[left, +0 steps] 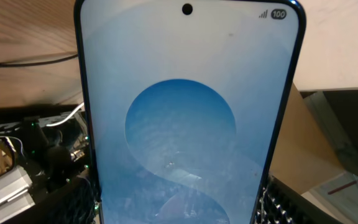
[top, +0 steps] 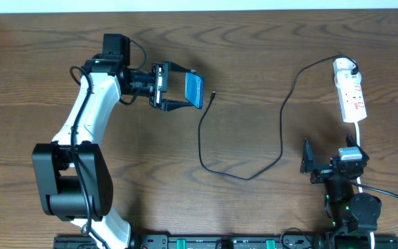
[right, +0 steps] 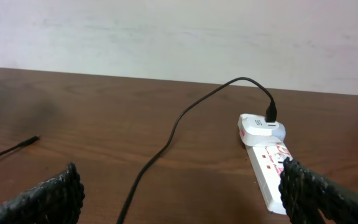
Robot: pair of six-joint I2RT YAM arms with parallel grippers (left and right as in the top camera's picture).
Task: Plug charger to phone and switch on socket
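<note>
At the left, the left tool (top: 187, 88) is closed on the phone (top: 196, 88), gripping it across its long edges. The left wrist view shows the blue screen (left: 185, 124) facing the camera, with a dark ribbed pad (left: 277, 202) at its side. The phone is held clear of the tabletop (top: 254, 41). The phone is stiff, with smooth glass that is likely slippery and fragile, so the edge grip suits it and a firm squeeze on the frame looks safer than any touch on the screen. Its port is not in view.

Just beside the phone lies the tip (top: 213, 95) of the charger (top: 200, 142), apart from the phone and unplugged. The thin black cable loops across the tabletop to the white plug (top: 344, 67), which is seated in the socket (top: 351, 97). The cable looks light and limp, so it is best taken right behind the stiff tip. Held any further back, the tip would droop.

The socket lies flat at the far right, with red marks on its face (right: 272, 158). It looks light and may slide when its switch is pressed.

Near it, the right tool (top: 329, 153) is spread wide and holds nothing, aimed at the socket.
</note>
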